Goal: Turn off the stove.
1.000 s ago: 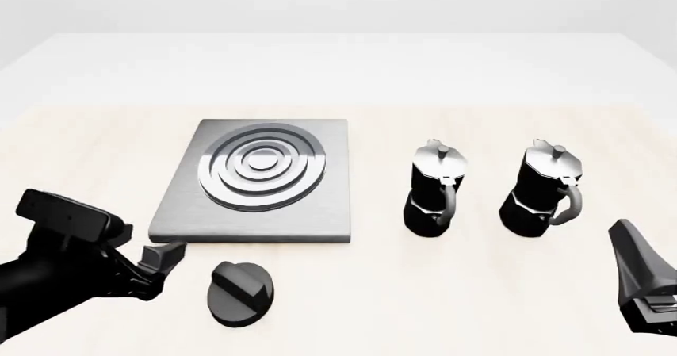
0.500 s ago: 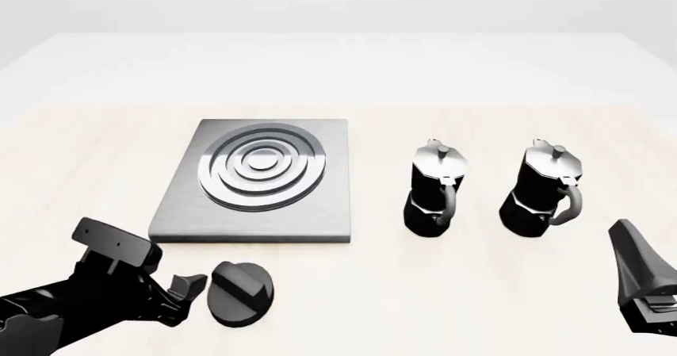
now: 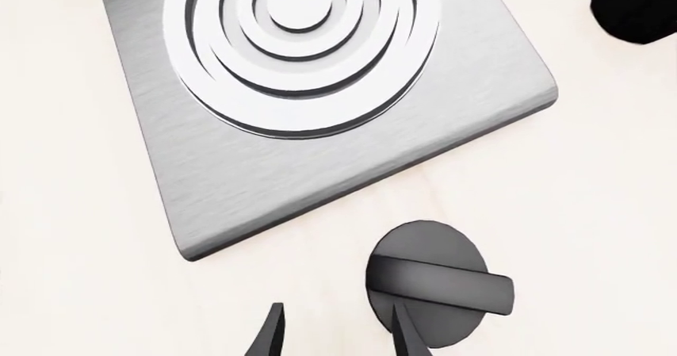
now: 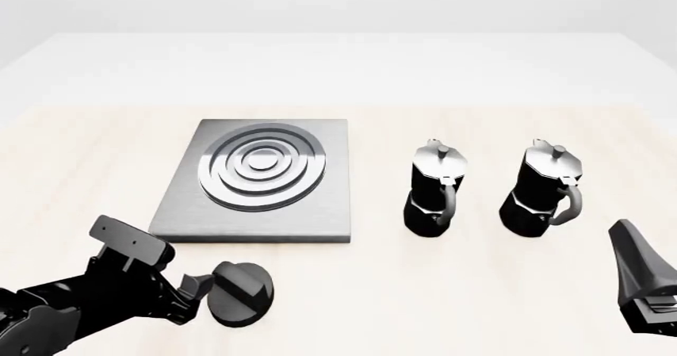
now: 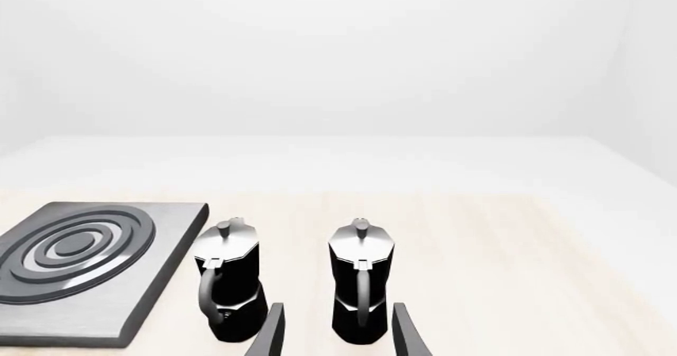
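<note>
The stove is a flat grey metal plate point(image 4: 328, 209) with silver burner rings point(image 4: 259, 168), left of centre. Its round black knob point(image 4: 241, 292) with a raised bar lies on the table in front of the plate. My left gripper point(image 4: 199, 286) is open, low, just left of the knob. In the left wrist view the plate point(image 3: 317, 150) and the knob point(image 3: 439, 285) show; one fingertip point(image 3: 405, 334) overlaps the knob's edge, and the gripper point(image 3: 336, 336) holds nothing. My right gripper point(image 4: 626, 235) is open and empty at the front right, far from the stove point(image 5: 74, 269).
Two black-and-silver moka pots point(image 4: 434, 188) point(image 4: 548, 189) stand upright right of the plate. They also show just beyond my right gripper point(image 5: 336, 332) in the right wrist view, the nearer to the plate point(image 5: 227, 281) and the other point(image 5: 362, 281). One pot's base point(image 3: 635, 7) shows in the left wrist view.
My left arm has moved right and lower, bringing its open gripper up to the knob's left edge. The right arm, knob and pots have not moved.
</note>
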